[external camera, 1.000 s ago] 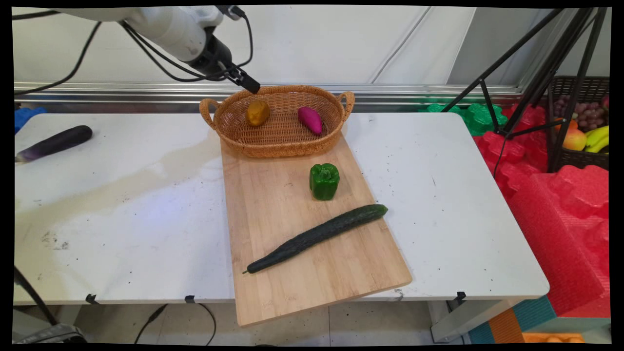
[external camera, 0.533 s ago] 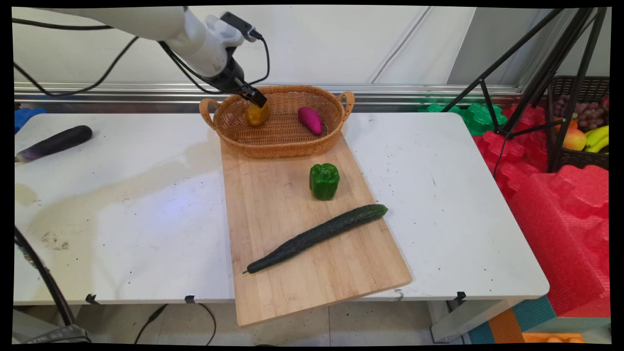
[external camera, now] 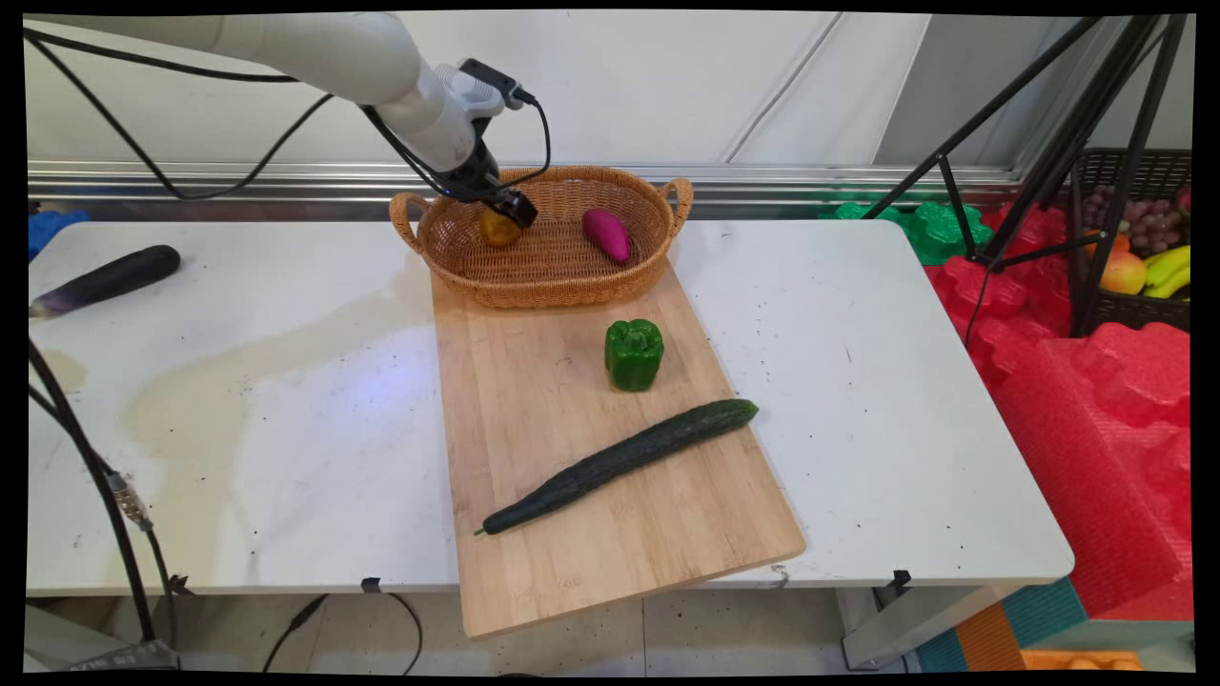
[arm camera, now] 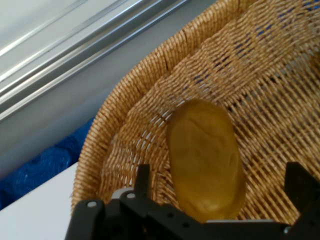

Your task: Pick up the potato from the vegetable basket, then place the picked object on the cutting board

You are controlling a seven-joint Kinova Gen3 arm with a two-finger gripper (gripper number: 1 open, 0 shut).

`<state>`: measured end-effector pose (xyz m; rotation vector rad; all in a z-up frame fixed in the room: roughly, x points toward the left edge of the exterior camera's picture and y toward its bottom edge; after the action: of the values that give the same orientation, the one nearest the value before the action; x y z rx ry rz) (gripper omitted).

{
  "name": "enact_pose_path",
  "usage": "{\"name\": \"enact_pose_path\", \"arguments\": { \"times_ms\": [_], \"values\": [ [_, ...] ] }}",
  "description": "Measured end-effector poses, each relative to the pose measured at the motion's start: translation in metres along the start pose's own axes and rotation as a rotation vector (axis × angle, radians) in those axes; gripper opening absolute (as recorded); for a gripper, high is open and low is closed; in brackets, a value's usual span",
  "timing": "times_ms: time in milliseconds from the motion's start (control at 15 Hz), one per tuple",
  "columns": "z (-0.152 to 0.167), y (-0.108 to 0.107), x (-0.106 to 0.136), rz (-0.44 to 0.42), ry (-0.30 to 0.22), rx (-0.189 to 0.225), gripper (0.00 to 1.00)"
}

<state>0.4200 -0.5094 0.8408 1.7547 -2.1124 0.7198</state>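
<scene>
Tool (external camera: 516,208), fingers spread, straddles the potato (arm camera: 206,160) inside the wicker basket (external camera: 553,276).

One potato (external camera: 498,230) right between the fingers (arm camera: 299,187), one purple sweet potato (external camera: 606,234) just beyond, one wicker basket (external camera: 543,278) around both. Farther off: one green pepper (external camera: 634,353), one cucumber (external camera: 620,462), one cutting board (external camera: 534,400), one eggplant (external camera: 105,279).

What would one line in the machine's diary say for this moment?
hand: open, inside basket | straddling: potato, not gripped | also in basket: purple sweet potato
</scene>
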Motion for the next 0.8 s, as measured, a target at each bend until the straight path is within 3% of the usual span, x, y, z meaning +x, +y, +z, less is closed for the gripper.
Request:
{"name": "enact_pose_path", "arguments": {
  "times_ms": [467,533,800],
  "values": [
    [0.029,-0.001,0.002,-0.033,-0.037,0.008,1.00],
    [0.031,0.000,0.002,-0.035,-0.038,0.009,0.00],
    [0.030,0.002,0.002,-0.038,-0.029,0.013,0.00]
  ]
}}
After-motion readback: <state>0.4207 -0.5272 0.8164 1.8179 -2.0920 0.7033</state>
